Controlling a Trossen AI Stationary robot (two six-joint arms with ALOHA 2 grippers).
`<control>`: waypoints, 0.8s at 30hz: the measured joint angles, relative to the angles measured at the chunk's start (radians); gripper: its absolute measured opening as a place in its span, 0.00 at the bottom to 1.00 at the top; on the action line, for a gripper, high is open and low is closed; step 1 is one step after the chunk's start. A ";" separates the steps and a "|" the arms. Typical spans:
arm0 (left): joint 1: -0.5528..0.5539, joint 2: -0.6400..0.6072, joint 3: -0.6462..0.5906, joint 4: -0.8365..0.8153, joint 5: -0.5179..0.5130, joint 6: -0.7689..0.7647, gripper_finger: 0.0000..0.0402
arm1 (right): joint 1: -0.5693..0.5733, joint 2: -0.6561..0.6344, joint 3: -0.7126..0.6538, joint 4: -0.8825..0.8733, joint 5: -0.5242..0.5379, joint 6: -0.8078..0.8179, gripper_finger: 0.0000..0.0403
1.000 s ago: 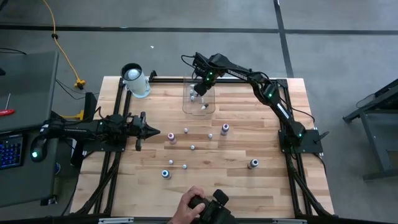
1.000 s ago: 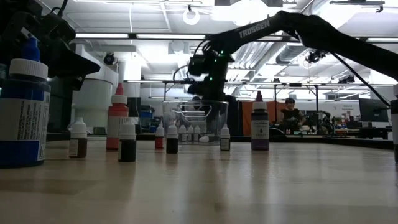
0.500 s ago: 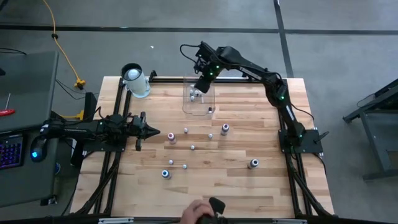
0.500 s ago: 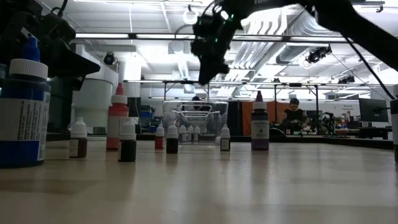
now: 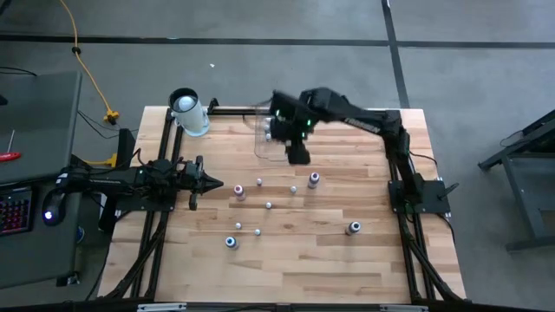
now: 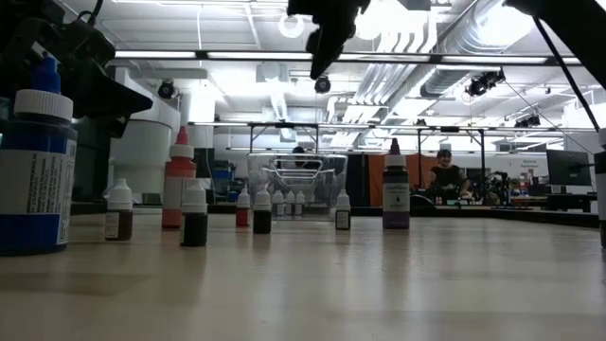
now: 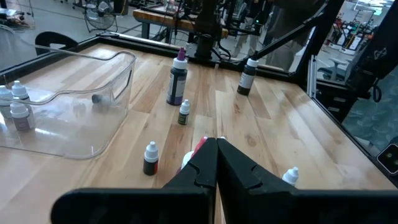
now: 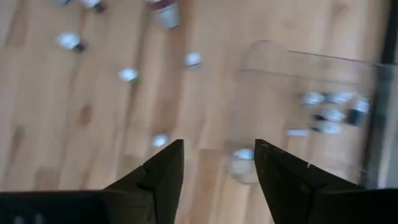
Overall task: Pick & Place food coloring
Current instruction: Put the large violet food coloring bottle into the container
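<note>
Part-way through the sorting, by the look of it. The clear plastic bin (image 5: 276, 139) sits at about twelve o'clock on the tabletop (image 5: 347, 269), and several food coloring bottles (image 7: 16, 107) are already inside, bunched toward one end; the left wrist view shows at least three standing there and one small piece lying on the bin floor, and the right wrist view shows a cluster of perhaps five or six. I can't give an exact count.

Plenty left, though. Loose bottles (image 5: 260, 183) are scattered across the middle of the tabletop: a short row just below the bin, a taller purple-capped bottle (image 5: 313, 179) at its four o'clock side, three more around seven o'clock, and one alone (image 5: 354, 228) toward five o'clock. Eight or so outside, I'd judge, so the job looks less than half done.

The right end effector (image 8: 217, 168) is up in the air over the bin's near edge, fingers apart and nothing between them. Its camera looks straight down on bin and loose bottles.

The left end effector (image 7: 216, 149) waits at nine o'clock, fingers pressed together, empty, pointing across the tabletop at the bottles nearest it.

A white cylinder (image 5: 187, 111) stands at the eleven o'clock corner, well apart from the bin.
</note>
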 joint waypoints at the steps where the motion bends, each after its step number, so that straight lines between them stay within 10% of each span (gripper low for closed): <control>1: 0.000 0.000 0.000 0.000 0.000 0.000 0.00 | 0.025 0.000 0.000 -0.013 0.006 -0.008 0.47; 12: 0.000 0.000 0.000 0.000 0.000 0.000 0.00 | 0.248 -0.018 -0.134 -0.027 0.029 0.080 0.47; 24: 0.000 0.000 0.000 0.000 0.000 0.000 0.00 | 0.322 -0.312 -0.804 0.583 0.119 0.242 0.47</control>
